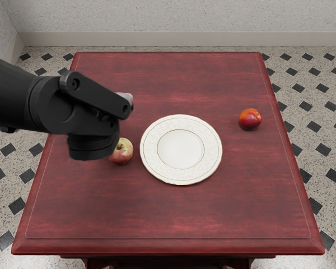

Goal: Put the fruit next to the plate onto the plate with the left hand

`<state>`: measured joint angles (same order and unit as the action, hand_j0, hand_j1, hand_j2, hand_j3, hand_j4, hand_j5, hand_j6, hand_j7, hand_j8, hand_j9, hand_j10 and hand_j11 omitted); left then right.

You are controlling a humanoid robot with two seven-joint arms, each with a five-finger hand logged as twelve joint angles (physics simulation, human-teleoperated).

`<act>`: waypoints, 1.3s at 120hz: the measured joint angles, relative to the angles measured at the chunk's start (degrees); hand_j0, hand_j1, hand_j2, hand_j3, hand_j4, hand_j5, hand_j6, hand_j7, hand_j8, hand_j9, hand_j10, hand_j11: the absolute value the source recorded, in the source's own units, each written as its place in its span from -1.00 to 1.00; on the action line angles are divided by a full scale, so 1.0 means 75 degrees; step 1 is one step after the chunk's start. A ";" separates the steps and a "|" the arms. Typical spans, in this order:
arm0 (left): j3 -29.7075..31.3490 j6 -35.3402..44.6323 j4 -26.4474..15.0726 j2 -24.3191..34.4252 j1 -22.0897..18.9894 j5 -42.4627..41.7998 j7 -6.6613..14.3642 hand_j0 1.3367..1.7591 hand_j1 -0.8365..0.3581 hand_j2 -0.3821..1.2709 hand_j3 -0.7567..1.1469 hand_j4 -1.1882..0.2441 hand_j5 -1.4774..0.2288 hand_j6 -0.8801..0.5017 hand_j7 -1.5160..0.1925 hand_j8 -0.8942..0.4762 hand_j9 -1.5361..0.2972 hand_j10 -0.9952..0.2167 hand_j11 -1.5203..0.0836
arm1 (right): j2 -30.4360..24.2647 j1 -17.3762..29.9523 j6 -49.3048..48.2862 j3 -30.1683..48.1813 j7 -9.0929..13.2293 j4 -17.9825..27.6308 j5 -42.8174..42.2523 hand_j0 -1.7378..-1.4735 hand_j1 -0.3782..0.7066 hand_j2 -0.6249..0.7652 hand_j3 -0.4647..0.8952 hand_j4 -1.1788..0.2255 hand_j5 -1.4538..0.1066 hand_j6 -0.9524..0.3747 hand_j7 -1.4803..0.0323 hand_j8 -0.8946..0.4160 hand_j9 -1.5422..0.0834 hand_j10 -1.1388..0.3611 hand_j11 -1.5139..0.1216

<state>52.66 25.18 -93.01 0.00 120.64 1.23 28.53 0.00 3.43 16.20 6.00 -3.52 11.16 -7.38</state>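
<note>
This is a rendered home room, most likely a dining corner. The left hand [95,137] hangs over a dark red wooden table [185,213] with a moulded edge, which is house furniture and not a workbench. Just right of the hand lies a white china plate [204,126] with a thin gold line. An apple [122,151] sits at the hand's lower right edge, and a peach [250,119] lies well to the right, past the plate. Behind the hand and all around the table, the floor [319,73] is pale speckled tile set with small black diamonds. Farther back, a white baseboard [185,38] runs under a rough plaster wall [185,14].
</note>
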 joint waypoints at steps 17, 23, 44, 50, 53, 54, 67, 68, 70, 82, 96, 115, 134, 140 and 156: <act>-0.0019 0.0025 0.0175 0.0000 -0.0356 0.0158 -0.0014 0.52 0.49 -0.48 -0.20 0.31 0.35 -0.09 0.40 -0.06 0.32 0.23 0.49 | 0.0000 0.0000 -0.0001 0.0001 0.0000 0.0000 0.0000 -0.40 -0.87 -0.11 -0.32 0.63 0.80 0.38 0.90 0.31 0.84 0.47 0.80; -0.0027 0.0001 0.0220 0.0000 -0.0510 0.0209 -0.0016 0.52 0.49 -0.48 -0.20 0.31 0.35 -0.09 0.40 -0.06 0.32 0.23 0.49 | 0.0000 0.0000 -0.0001 0.0002 0.0000 0.0002 0.0000 -0.40 -0.87 -0.11 -0.32 0.63 0.80 0.38 0.90 0.31 0.84 0.47 0.80; -0.0087 0.0018 0.0339 0.0000 -0.0827 0.0601 -0.0063 0.52 0.49 -0.48 -0.20 0.31 0.35 -0.09 0.40 -0.06 0.32 0.23 0.49 | 0.0000 0.0000 -0.0001 -0.0002 0.0000 0.0000 0.0000 -0.40 -0.87 -0.11 -0.32 0.63 0.80 0.38 0.90 0.31 0.84 0.47 0.79; -0.0095 0.0036 0.0362 0.0000 -0.0919 0.0782 -0.0105 0.52 0.49 -0.48 -0.20 0.31 0.35 -0.09 0.40 -0.06 0.32 0.23 0.49 | 0.0000 0.0000 0.0000 -0.0002 0.0000 0.0000 0.0000 -0.40 -0.87 -0.11 -0.32 0.63 0.80 0.38 0.90 0.31 0.84 0.47 0.79; -0.0097 0.0041 0.0370 0.0000 -0.0984 0.0869 -0.0122 0.52 0.49 -0.48 -0.20 0.31 0.35 -0.09 0.40 -0.06 0.32 0.23 0.49 | 0.0000 0.0000 -0.0001 -0.0001 0.0000 0.0000 0.0000 -0.40 -0.87 -0.11 -0.32 0.63 0.80 0.38 0.90 0.31 0.84 0.47 0.79; -0.0098 0.0042 0.0373 0.0000 -0.0998 0.0895 -0.0127 0.52 0.49 -0.48 -0.20 0.31 0.35 -0.09 0.40 -0.06 0.32 0.23 0.49 | 0.0000 0.0000 -0.0001 0.0000 0.0000 0.0000 0.0000 -0.40 -0.87 -0.11 -0.32 0.63 0.80 0.38 0.90 0.31 0.84 0.47 0.79; -0.0116 0.0013 0.0391 0.0000 -0.1128 0.1124 -0.0167 0.52 0.49 -0.48 -0.20 0.31 0.35 -0.09 0.40 -0.06 0.32 0.23 0.49 | 0.0000 0.0000 0.0000 -0.0001 0.0000 0.0000 0.0000 -0.40 -0.87 -0.11 -0.32 0.63 0.80 0.38 0.90 0.31 0.84 0.47 0.79; -0.0121 0.0008 0.0392 0.0000 -0.1135 0.1134 -0.0169 0.52 0.49 -0.48 -0.20 0.31 0.35 -0.09 0.40 -0.06 0.32 0.23 0.49 | 0.0000 0.0000 0.0000 -0.0001 0.0000 0.0000 0.0000 -0.40 -0.87 -0.11 -0.32 0.63 0.80 0.38 0.90 0.31 0.84 0.47 0.79; -0.0129 0.0000 0.0393 0.0000 -0.1147 0.1152 -0.0173 0.52 0.49 -0.48 -0.20 0.31 0.35 -0.09 0.40 -0.06 0.32 0.23 0.49 | 0.0000 0.0000 -0.0001 0.0000 0.0000 0.0001 0.0000 -0.40 -0.87 -0.11 -0.32 0.63 0.80 0.38 0.90 0.31 0.84 0.47 0.79; -0.0169 -0.0034 0.0404 0.0000 -0.1245 0.1215 -0.0187 0.52 0.49 -0.48 -0.20 0.31 0.35 -0.09 0.40 -0.06 0.32 0.23 0.49 | 0.0000 0.0000 -0.0001 -0.0001 0.0001 0.0001 0.0000 -0.40 -0.87 -0.11 -0.32 0.63 0.80 0.38 0.90 0.31 0.84 0.47 0.79; -0.0203 -0.0054 0.0443 0.0000 -0.1345 0.1240 -0.0192 0.52 0.49 -0.48 -0.20 0.31 0.35 -0.09 0.40 -0.06 0.32 0.23 0.49 | 0.0000 0.0000 -0.0001 -0.0002 0.0001 0.0000 0.0000 -0.40 -0.87 -0.11 -0.32 0.63 0.80 0.38 0.90 0.31 0.84 0.47 0.80; -0.0220 -0.0048 0.0540 0.0000 -0.1507 0.1379 -0.0194 0.52 0.49 -0.48 -0.20 0.31 0.35 -0.09 0.40 -0.06 0.32 0.23 0.49 | 0.0000 0.0000 0.0000 -0.0002 0.0000 0.0000 -0.0001 -0.40 -0.87 -0.11 -0.32 0.63 0.80 0.38 0.90 0.31 0.84 0.47 0.80; -0.0224 0.0035 0.0569 0.0000 -0.1657 0.1705 -0.0186 0.52 0.48 -0.48 -0.20 0.31 0.35 -0.09 0.40 -0.06 0.32 0.23 0.49 | 0.0000 0.0000 -0.0001 -0.0001 0.0000 0.0000 -0.0003 -0.40 -0.87 -0.11 -0.32 0.63 0.80 0.38 0.90 0.31 0.84 0.47 0.79; -0.0225 0.0046 0.0572 0.0000 -0.1704 0.1770 -0.0184 0.52 0.48 -0.48 -0.20 0.31 0.35 -0.09 0.40 -0.06 0.32 0.23 0.49 | 0.0000 0.0000 -0.0001 -0.0002 0.0000 0.0000 -0.0003 -0.40 -0.87 -0.11 -0.32 0.63 0.80 0.38 0.90 0.31 0.84 0.47 0.79; -0.0228 0.0059 0.0576 0.0000 -0.1834 0.1901 -0.0182 0.52 0.49 -0.48 -0.20 0.31 0.35 -0.09 0.40 -0.06 0.32 0.23 0.49 | 0.0000 0.0000 0.0001 -0.0002 0.0000 0.0000 -0.0002 -0.40 -0.87 -0.11 -0.32 0.63 0.80 0.38 0.90 0.31 0.84 0.47 0.79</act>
<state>50.95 25.63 -88.69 0.00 106.89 15.48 27.17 0.00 3.43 16.21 5.98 -3.52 11.17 -7.40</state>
